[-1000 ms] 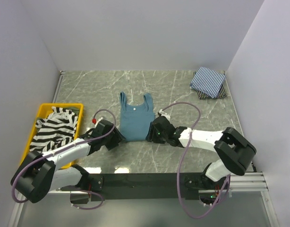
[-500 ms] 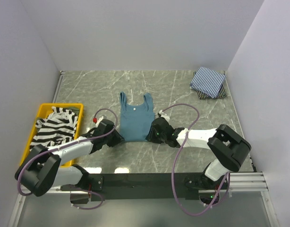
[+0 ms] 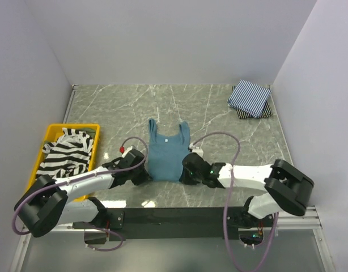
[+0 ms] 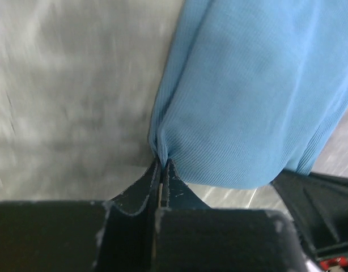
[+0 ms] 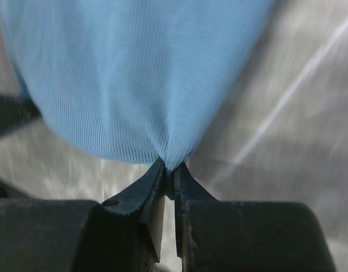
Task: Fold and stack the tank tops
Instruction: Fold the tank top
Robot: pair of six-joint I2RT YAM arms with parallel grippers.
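Observation:
A teal-blue tank top (image 3: 165, 153) lies flat in the middle of the table, straps pointing away from me. My left gripper (image 3: 144, 177) is shut on its near left hem corner, where the cloth (image 4: 253, 96) bunches between the fingertips (image 4: 162, 165). On the near right hem corner my right gripper (image 3: 185, 174) is shut too, with the fabric (image 5: 134, 73) puckered into its tips (image 5: 169, 170). A black-and-white striped top (image 3: 63, 156) lies crumpled in the bin. A folded navy-white pinstriped top (image 3: 249, 96) sits at the far right on a darker folded piece (image 3: 267, 112).
The yellow bin (image 3: 72, 126) stands at the left edge of the marble table. White walls close in the back and both sides. Both arms lie low along the near edge, with their cables looping above them.
Both grippers have closed on the teal top's near hem corners. The top has slid a little toward the near edge and to the right.

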